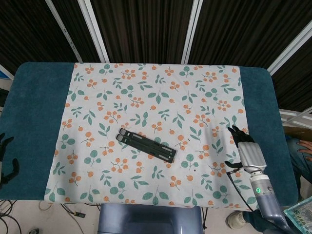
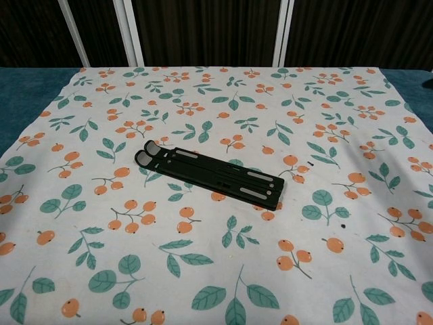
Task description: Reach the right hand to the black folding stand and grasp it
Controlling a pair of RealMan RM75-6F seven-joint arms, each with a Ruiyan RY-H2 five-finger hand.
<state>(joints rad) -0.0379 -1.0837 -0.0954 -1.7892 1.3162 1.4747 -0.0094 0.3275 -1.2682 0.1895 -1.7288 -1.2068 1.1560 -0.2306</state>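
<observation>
Two hands: both show in the head view; the chest view shows only the right hand's fingertips, at its right edge.
Stand: stand [image 1: 146, 145] lies folded flat near the middle of the cloth [image 1: 161, 87], a little toward the front edge; also plain in the chest view [image 2: 210, 176].
Long axis: runs diagonally, its rounded end toward the robot's left and farther back, its square end toward the right and nearer the front.
Right hand: right hand [image 1: 247, 151] hovers over the right part of the cloth, fingers apart and pointing away from the robot, holding nothing.
Left hand: left hand [image 1: 7, 161] sits at the far left edge of the counter [image 1: 34, 112], partly cut off; its fingers look spread and empty.
Key relation: stand lies to the left of the right hand, at about the same depth, well apart from it; its square end is the nearer end. The right hand is clearly nearer than the left.
Judgement: reach under way, grasp not yet made; the hand likely needs to travel left and lower onto the thin bar.
</observation>
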